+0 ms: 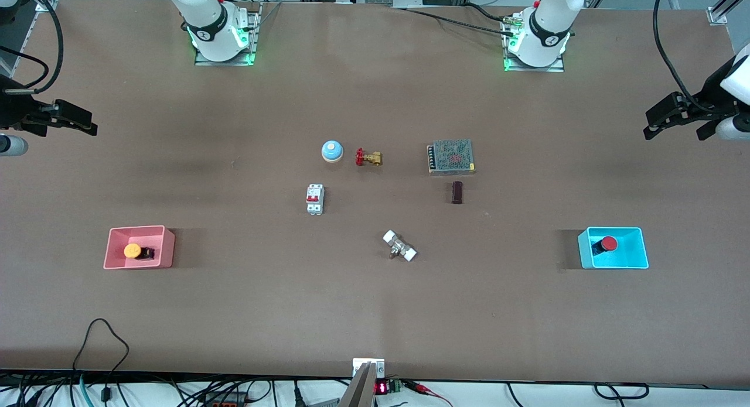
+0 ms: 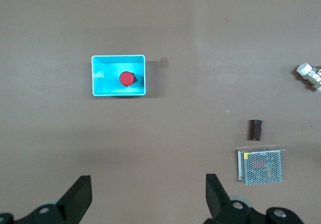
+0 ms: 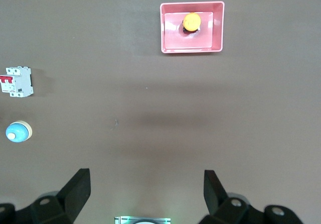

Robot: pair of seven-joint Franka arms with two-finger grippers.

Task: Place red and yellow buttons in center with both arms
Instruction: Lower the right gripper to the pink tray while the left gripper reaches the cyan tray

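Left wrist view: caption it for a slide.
Open left gripper high over the table, red button in the blue bin.

the yellow button (image 1: 133, 250) sits in a pink bin (image 1: 139, 248) toward the right arm's end of the table (image 1: 234, 313); the red button (image 1: 609, 243) sits in a blue bin (image 1: 613, 248) toward the left arm's end. between them lie a blue-and-white bell (image 1: 331, 151), a brass valve (image 1: 368, 157) just beside it, and a white breaker (image 1: 315, 198) nearer the camera. the right gripper (image 1: 70, 119) and left gripper (image 1: 671, 114) hang high over the table's ends, fingers apart.

The white-capped fitting (image 2: 312, 76) is cut off at the left wrist view's edge, near the dark block (image 2: 256, 129); its far end is unseen.
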